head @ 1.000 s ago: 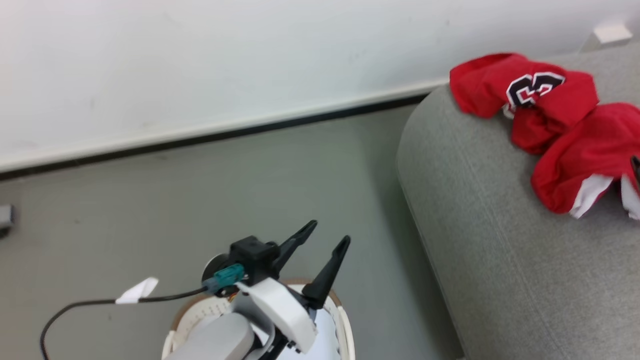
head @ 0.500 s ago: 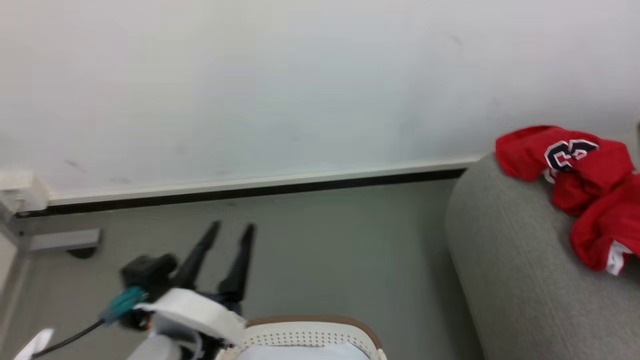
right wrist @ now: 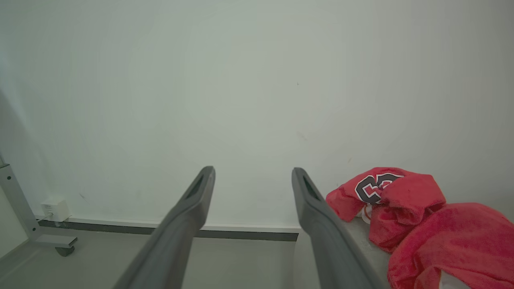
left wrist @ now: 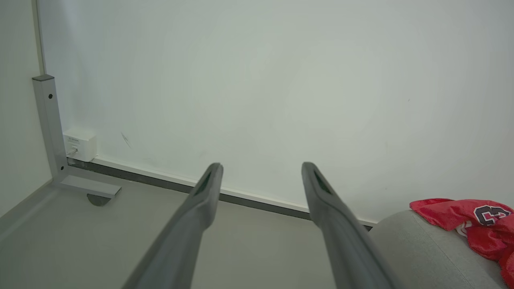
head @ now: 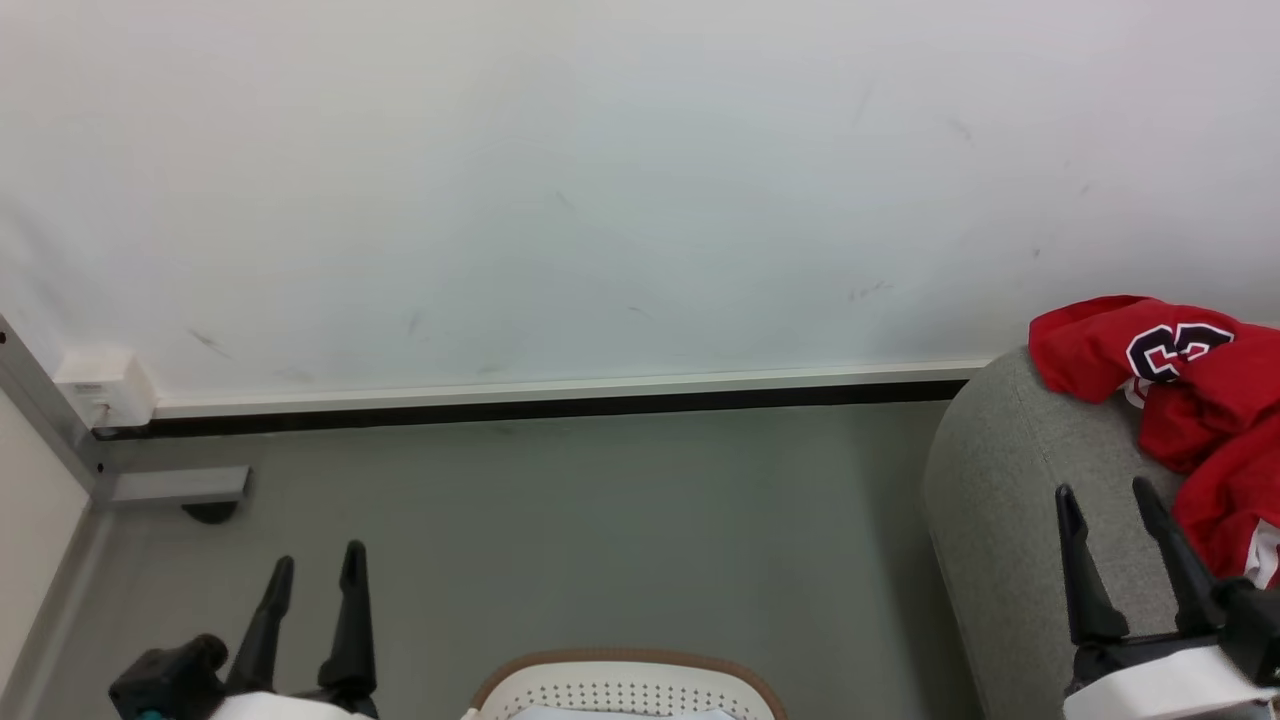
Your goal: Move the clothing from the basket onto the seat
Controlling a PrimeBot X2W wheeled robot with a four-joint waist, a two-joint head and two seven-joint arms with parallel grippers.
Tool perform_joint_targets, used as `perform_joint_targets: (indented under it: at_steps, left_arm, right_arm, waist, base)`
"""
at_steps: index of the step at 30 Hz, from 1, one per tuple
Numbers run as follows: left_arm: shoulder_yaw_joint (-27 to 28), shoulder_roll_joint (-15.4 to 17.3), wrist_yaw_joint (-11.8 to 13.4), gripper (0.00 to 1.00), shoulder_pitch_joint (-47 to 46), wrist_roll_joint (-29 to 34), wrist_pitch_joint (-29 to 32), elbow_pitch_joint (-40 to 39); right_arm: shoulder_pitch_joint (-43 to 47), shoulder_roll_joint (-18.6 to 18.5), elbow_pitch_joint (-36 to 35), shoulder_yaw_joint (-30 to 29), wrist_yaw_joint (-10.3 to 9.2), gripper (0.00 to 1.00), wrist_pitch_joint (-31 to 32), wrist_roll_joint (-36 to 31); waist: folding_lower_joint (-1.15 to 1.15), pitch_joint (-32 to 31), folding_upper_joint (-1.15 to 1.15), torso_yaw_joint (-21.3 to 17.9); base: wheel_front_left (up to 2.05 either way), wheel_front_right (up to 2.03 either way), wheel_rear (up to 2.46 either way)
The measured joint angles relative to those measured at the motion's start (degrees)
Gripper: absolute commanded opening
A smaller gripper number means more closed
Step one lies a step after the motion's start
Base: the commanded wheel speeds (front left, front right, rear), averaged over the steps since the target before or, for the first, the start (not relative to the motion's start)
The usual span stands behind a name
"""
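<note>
Head view first: the camera has lifted since a second ago, so more wall [head: 600, 200] shows. Our left gripper [head: 318, 553], which hung over the basket [head: 625, 658], now sits to its left, jaws wide and empty. The right gripper [head: 1103, 487] has come in before the seat [head: 990, 500], equally wide, nothing held. The red jersey [head: 1190, 385] lies on the seat.

Left wrist view: fingers spread toward the wall, seat and jersey off right.

Right wrist view: same spread, jersey just beside.

We judge one garment delivered — next, back to the basket, though we can barely see inside it.
</note>
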Motion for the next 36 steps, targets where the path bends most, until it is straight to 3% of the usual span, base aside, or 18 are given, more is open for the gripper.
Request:
perform_joint_targets:
  at_steps: [6, 13, 21, 36]
  left_arm:
    - [5.75, -4.46, -2.04, 1.0, 3.1, 11.12, -0.01, -2.82]
    - [9.73, -9.11, -6.23, 1.0, 6.0, 18.17, -0.01, -1.38]
    - [11.25, -10.69, -8.45, 1.0, 5.28, 21.11, 0.0, 1.46]
    - [11.89, -10.87, -8.9, 1.0, 4.75, 20.91, 0.0, 2.05]
  right_arm:
    - [3.26, 3.54, 0.87, 1.42, 0.0, 1.0, -1.79, -3.28]
    - [3.32, 6.65, -0.88, 4.25, 0.0, 1.0, -1.87, -5.89]
    - [3.09, 7.08, 0.24, 5.06, 0.0, 1.0, -1.87, -6.19]
    - [3.08, 7.3, 0.86, 5.17, 0.0, 1.0, -1.88, -5.97]
  waist:
    - [0.0, 0.17, 0.0, 0.15]
    - [0.01, 0.71, 0.0, -0.1]
    - [0.01, 0.7, 0.0, 1.03]
    - [0.01, 0.6, 0.0, 0.62]
  base:
    - [0.0, 0.0, 0.0]
    - [0.0, 0.0, 0.0]
    - [0.0, 0.0, 0.0]
    - [0.0, 0.0, 0.0]
